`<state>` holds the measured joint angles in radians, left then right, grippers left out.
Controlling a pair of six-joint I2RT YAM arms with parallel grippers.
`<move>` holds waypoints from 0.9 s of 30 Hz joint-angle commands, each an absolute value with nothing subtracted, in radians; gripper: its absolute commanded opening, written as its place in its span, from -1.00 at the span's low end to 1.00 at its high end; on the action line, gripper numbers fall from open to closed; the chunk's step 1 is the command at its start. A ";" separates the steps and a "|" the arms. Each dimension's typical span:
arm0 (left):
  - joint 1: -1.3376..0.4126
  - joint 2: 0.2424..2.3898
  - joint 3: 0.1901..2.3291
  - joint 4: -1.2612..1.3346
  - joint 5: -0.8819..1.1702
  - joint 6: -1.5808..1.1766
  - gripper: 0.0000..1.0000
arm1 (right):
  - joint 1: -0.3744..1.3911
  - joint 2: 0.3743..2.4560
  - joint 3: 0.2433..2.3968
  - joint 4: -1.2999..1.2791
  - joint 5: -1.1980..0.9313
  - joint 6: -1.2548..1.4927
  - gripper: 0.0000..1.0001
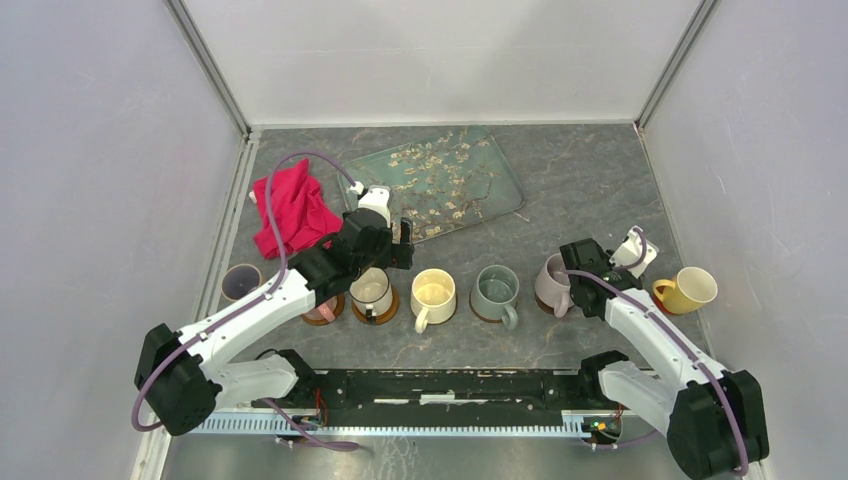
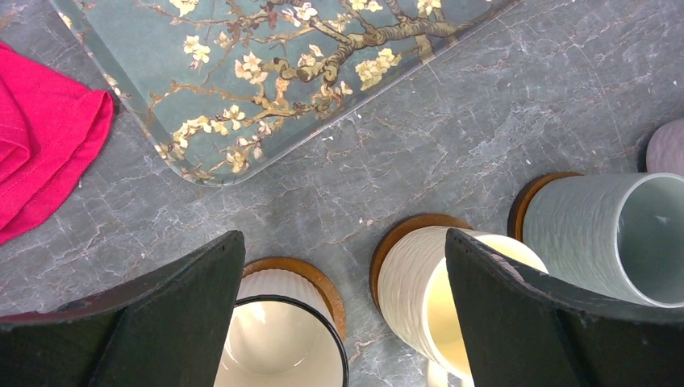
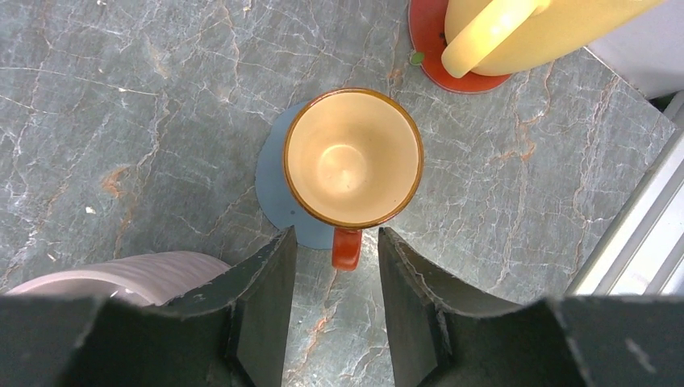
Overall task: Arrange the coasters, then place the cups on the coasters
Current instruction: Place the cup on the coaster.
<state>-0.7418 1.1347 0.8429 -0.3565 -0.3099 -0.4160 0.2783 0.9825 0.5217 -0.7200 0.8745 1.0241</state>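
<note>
The right gripper (image 3: 337, 242) hangs low over the surface (image 3: 121, 97), its jaws parted on either side of the red handle (image 3: 347, 250) of the orange-rimmed cup (image 3: 352, 157). They touch neither side of it, so the gripper has let go and holds nothing. The cup stands upright on the grey-blue coaster (image 3: 274, 173) but off centre. A crescent of coaster shows on the side towards the gripper and the pink cup (image 3: 121, 274), while the opposite rim of the cup reaches the coaster's edge or just past it. The step in hand looks like clearing away from a placed cup. To do it well, the jaws should probably part a little wider first, since the gap around the handle is narrow. The gripper should then rise or draw back along the handle's own line rather than swing sideways, because a brush on the handle could turn the cup or push it further off the disc. Room is tight: the pink cup sits just beside one finger, and the yellow cup (image 3: 524, 28) on its red coaster (image 3: 431, 48) is near on the other side. The left gripper (image 2: 343, 238) is spread wide and empty above the white cup (image 2: 278, 339) and the cream cup (image 2: 419, 282), each on an orange-brown coaster. It is best kept still until the right arm is clear.
</note>
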 commanded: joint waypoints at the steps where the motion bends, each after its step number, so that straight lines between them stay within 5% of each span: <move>1: -0.744 1.100 0.858 -0.312 -0.295 -0.425 0.99 | 0.273 0.960 0.576 -0.763 0.887 1.029 -0.03; 11: -0.744 1.086 0.855 -0.297 -0.282 -0.426 0.99 | 0.273 0.915 0.616 -0.823 0.890 1.020 0.02; 27: -0.744 1.058 0.858 -0.286 -0.280 -0.425 0.99 | 0.274 0.847 0.702 -0.758 0.824 0.824 0.50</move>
<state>-0.7418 1.0851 0.8429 -0.3336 -0.2852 -0.4160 0.2783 0.8730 0.6491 -0.8021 0.8433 0.9073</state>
